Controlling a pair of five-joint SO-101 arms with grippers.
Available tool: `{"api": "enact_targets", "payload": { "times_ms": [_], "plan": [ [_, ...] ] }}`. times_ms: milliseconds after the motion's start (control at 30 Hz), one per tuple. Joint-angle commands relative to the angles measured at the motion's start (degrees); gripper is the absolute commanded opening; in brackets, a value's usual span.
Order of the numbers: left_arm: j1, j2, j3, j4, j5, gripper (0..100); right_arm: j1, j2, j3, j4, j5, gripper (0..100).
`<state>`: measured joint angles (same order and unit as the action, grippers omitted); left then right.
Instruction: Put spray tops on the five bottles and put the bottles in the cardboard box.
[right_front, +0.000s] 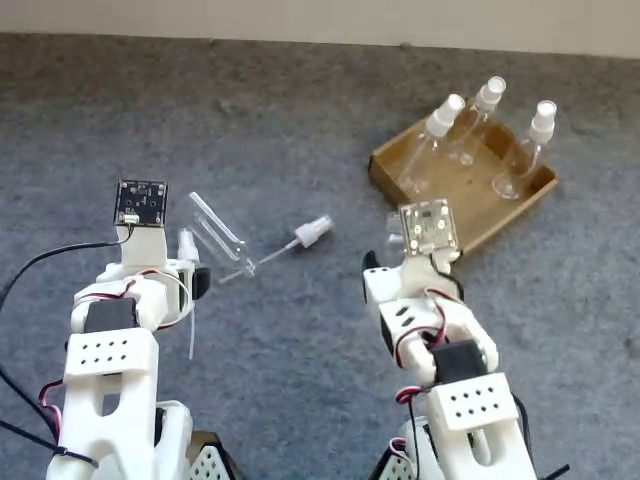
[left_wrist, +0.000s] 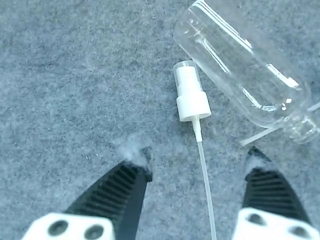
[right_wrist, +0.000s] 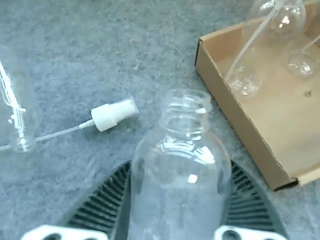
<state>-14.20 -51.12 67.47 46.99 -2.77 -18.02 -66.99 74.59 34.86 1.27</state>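
My left gripper (left_wrist: 199, 157) is open just above the carpet, its fingertips on either side of the thin tube of a white spray top (left_wrist: 191, 100). A capless clear bottle (left_wrist: 240, 75) lies on its side just beyond that top. My right gripper (right_wrist: 181, 172) is shut on another capless clear bottle (right_wrist: 180, 145), whose open neck points away from the wrist. A second spray top (right_wrist: 114, 114) lies on the carpet between the arms. The cardboard box (right_front: 385, 165) at the back right holds three bottles (right_front: 432, 140) standing upright with spray tops on.
Grey carpet (right_front: 280, 110) covers the whole surface. The box's near wall (right_wrist: 235, 115) is close ahead of the held bottle. Cables (right_front: 30, 265) trail beside the left arm. Open carpet lies at the back left.
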Motion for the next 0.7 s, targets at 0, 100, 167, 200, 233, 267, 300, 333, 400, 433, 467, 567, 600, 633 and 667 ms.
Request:
{"api": "enact_targets", "payload": {
  "times_ms": [0,100,167,200,233,267,300,333,400,433,467,567,600,633,667],
  "plan": [
    [3.65,-1.19,0.92,-1.23,0.44,27,0.75,-2.86,4.09,-7.78,0.44,17.7],
    [7.52,-1.19,1.71,-1.23,-1.05,27,0.84,-3.91,7.69,-10.24,0.35,17.7],
    [8.75,-1.19,2.07,-1.23,-4.75,27,0.66,-4.53,9.19,-12.62,0.35,17.7],
    [9.27,-1.19,2.15,-1.23,-6.07,27,0.57,-4.88,9.80,-14.29,0.35,17.7],
    [9.80,-1.19,2.15,-1.05,-6.77,27,0.57,-5.23,10.24,-16.13,0.35,17.7],
    [10.33,-1.19,2.24,-1.05,-7.21,27,0.75,-5.58,10.68,-18.07,0.35,17.7],
    [10.86,-1.19,2.42,-0.97,-7.30,27,0.75,-5.85,11.03,-19.74,0.35,17.7],
    [11.47,-1.19,2.59,-0.97,-7.38,27,0.66,-5.93,11.56,-20.97,0.35,17.7],
    [12.88,-1.19,2.68,-0.97,-7.47,27,0.57,-6.02,12.53,-21.76,0.35,17.7],
    [13.49,-1.19,2.68,-0.97,-7.47,27,0.57,-6.02,12.88,-21.76,0.35,17.7],
    [14.02,-1.19,2.51,-0.97,-7.47,27,0.57,-6.02,13.23,-21.85,0.35,17.7],
    [16.04,-1.19,2.24,-0.88,-10.73,27,0.57,-6.02,13.32,-21.93,0.35,17.7],
    [16.92,-1.19,2.24,-0.88,-13.01,27,0.57,-6.02,13.32,-21.93,0.35,17.7],
    [17.63,-1.19,2.33,-0.79,-14.86,27,0.57,-6.02,13.32,-21.93,0.35,17.7],
    [18.15,-1.19,2.33,-0.09,-16.00,27,0.57,-6.02,13.32,-21.93,0.35,17.7]
  ]
}}
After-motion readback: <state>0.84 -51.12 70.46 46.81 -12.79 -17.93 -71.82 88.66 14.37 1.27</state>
